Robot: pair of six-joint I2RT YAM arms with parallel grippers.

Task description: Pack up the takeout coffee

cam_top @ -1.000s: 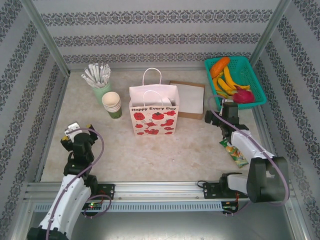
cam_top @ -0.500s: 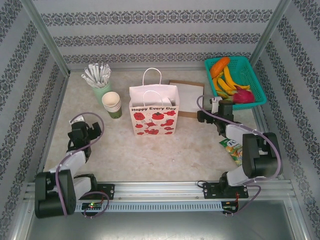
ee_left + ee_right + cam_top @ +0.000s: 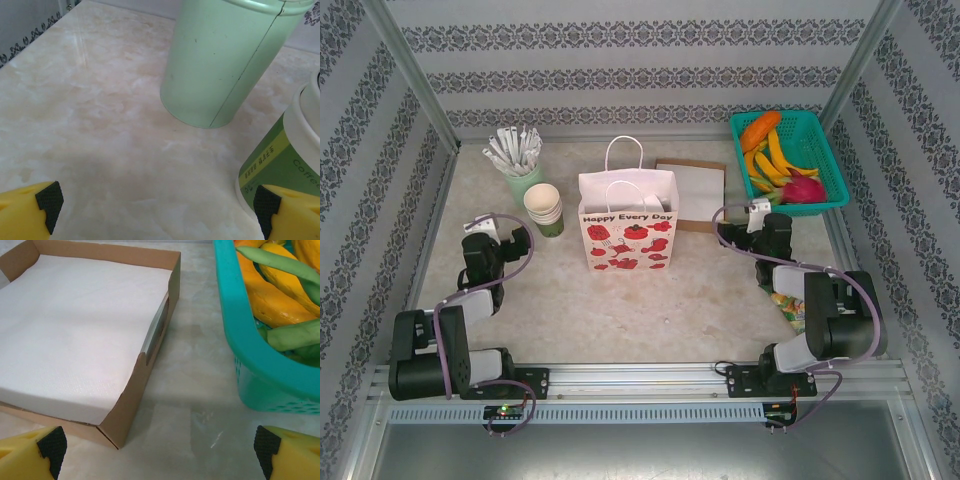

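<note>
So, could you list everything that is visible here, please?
bag: 1, white with red print, table centre
cup stack: 1, cream and green, left of bag
stick cup: 1, pale green, behind the stack, holds white sticks
box: 1, brown, right of bag, white sheets inside
basket: 1, teal, far right, yellow, orange, pink fruit inside
packet: 1, green, by right arm
left tool: 1, yellow tips, open, facing cups
right tool: 1, yellow tips, open, facing box and basket

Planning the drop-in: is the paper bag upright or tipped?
Upright. The paper bag stands on its base with both handles sticking up. How wide its mouth gapes: cannot tell.
</note>
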